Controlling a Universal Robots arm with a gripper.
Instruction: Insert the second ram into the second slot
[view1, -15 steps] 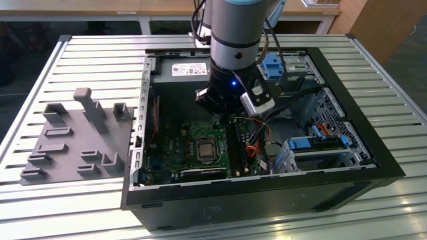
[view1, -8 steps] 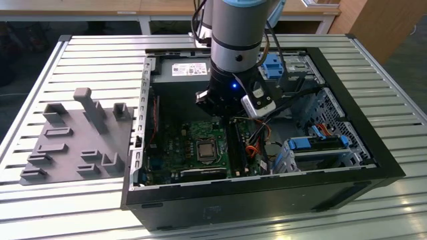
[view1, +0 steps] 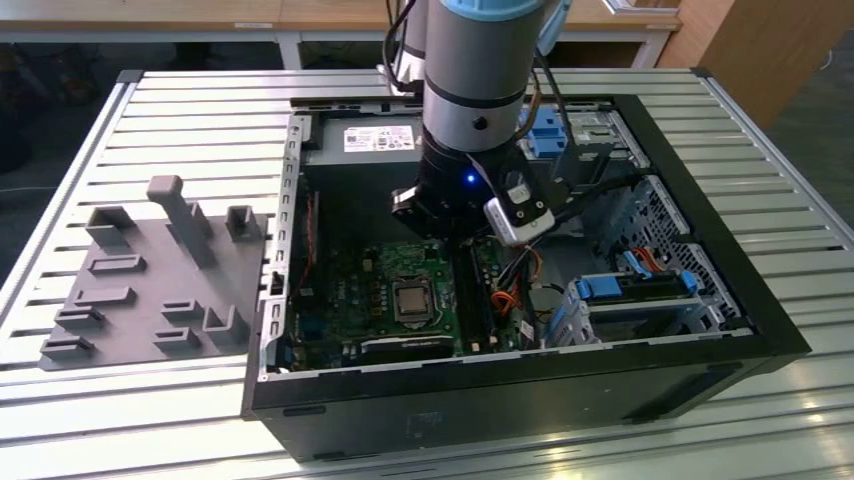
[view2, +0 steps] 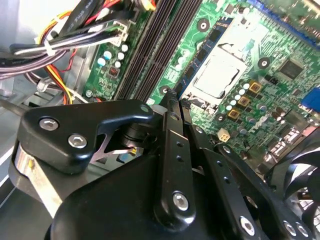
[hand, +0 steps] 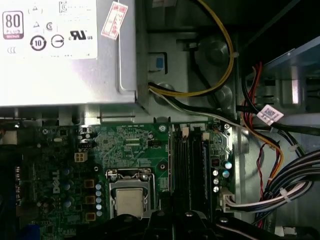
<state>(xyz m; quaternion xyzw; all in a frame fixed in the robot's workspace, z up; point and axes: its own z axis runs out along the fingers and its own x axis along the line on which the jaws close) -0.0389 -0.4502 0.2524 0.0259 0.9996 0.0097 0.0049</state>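
A ribbed silver metal table (view1: 160, 110) carries, from the exterior view's left, a grey moulded fixture tray (view1: 147, 285), then the open black computer case (view1: 534, 385). The second ram, a thin blue stick (hand: 204, 162), is held above the dark memory slots (hand: 187, 165) beside the silver processor socket (hand: 129, 200). The grey arm (view1: 478, 90) stands upright, its black gripper (view2: 172, 102) pressed together just above those slots.

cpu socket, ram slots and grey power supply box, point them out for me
square silver cpu socket (hand: 129, 200), first wrist view, on its metal lid
long black ram slots (hand: 189, 170), first wrist view, mid-length
grey metal power supply box (hand: 65, 75), first wrist view, on its side panel
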